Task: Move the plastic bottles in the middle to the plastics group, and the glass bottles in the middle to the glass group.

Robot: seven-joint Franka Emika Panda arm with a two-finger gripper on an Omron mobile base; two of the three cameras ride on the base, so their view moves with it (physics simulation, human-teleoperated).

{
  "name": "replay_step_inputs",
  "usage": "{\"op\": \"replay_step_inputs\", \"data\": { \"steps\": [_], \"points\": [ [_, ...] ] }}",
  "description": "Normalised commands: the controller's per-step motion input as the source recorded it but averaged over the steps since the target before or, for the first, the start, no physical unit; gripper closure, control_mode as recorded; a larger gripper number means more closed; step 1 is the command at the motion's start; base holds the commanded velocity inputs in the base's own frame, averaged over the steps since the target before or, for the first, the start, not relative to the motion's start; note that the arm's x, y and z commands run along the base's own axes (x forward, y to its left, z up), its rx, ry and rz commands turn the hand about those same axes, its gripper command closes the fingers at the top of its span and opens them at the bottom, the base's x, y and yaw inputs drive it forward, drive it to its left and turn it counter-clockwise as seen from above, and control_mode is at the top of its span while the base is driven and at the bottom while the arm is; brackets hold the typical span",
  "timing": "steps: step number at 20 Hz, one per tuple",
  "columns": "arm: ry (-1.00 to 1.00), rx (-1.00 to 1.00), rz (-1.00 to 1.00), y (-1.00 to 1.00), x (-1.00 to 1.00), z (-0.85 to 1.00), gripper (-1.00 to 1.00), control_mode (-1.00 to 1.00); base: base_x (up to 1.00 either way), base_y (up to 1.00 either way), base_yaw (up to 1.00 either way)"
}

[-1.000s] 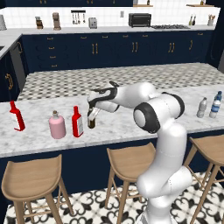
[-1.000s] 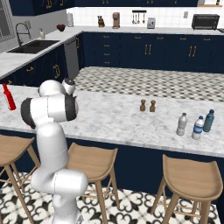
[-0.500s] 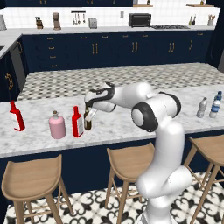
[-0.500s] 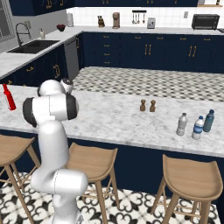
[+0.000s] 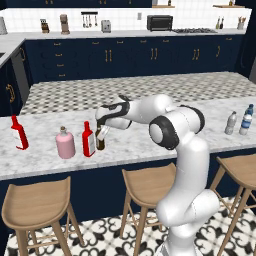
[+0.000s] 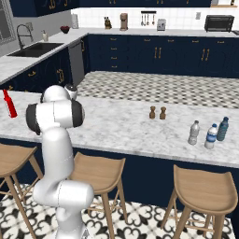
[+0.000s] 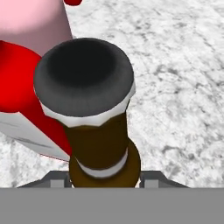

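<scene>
I see my fingers (image 5: pixel 102 134) clamped on the brown bottle (image 5: pixel 101 142), standing on the surface (image 5: pixel 150 142) just right of the red bottle (image 5: pixel 88 140).

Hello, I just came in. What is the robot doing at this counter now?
The white arm reaches left over the marble counter and holds its gripper around the neck of a brown glass bottle. That bottle stands close beside a red bottle and a pink flask. In the hand view its dark cap sits just above the fingers. Far right, the water bottles stand untouched.
</scene>
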Motion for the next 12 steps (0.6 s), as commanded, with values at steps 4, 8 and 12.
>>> {"op": "replay_step_inputs", "data": {
  "steps": [4,8,12],
  "points": [
    [0.00,0.00,0.00,0.00,0.00,0.00,-1.00,-1.00,0.00,0.00,0.00],
    [-0.01,0.00,0.00,0.00,0.00,0.05,-1.00,-1.00,0.00,0.00,0.00],
    [-0.03,0.00,0.00,-0.01,-0.01,0.25,-1.00,-1.00,0.00,0.00,0.00]
  ]
}}
